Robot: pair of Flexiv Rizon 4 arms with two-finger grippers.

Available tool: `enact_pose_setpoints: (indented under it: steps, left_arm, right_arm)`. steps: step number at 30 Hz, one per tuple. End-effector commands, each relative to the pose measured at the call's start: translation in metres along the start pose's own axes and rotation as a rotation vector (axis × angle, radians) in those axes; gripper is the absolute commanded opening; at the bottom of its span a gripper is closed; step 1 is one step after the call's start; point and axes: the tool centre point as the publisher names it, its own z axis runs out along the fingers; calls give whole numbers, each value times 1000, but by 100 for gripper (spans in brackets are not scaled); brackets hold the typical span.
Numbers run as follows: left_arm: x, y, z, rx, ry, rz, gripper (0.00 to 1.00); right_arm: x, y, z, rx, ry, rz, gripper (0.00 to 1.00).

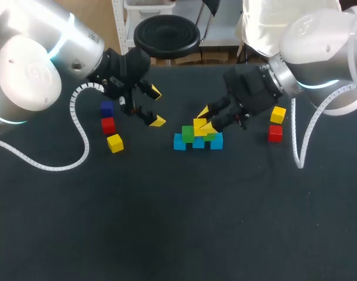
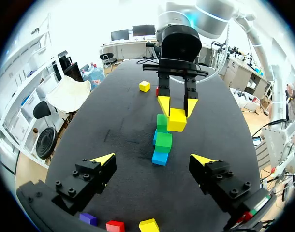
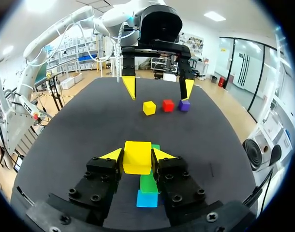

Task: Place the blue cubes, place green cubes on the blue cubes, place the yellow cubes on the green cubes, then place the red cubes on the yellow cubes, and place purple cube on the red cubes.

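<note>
Left of the green cubes (image 1: 188,134) stacked on blue cubes (image 1: 198,143) sit a purple cube (image 1: 106,108), red cube (image 1: 108,125) and yellow cube (image 1: 115,143); nearer, the left gripper (image 1: 157,106) — fingers apart. Over the green cubes the right gripper (image 1: 203,120) clamps its fingers on a second yellow cube (image 3: 137,155); farther right, a third yellow cube (image 1: 277,115), second red cube (image 1: 275,133).

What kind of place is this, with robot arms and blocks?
Probably a robot test lab: the right gripper holds a yellow cube over green cubes and blue cubes on a black table.
</note>
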Motion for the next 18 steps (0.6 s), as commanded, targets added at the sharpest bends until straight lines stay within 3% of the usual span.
enact_pose_setpoints:
  steps: [1,18]
  left_arm:
    - [2,-1,0,-1,-6,4,100]
    - [2,-1,0,-1,-6,4,100]
  right_arm:
    - [-1,1,1,11,-3,-15,4]
    - [-3,2,0,26,7,-48,0]
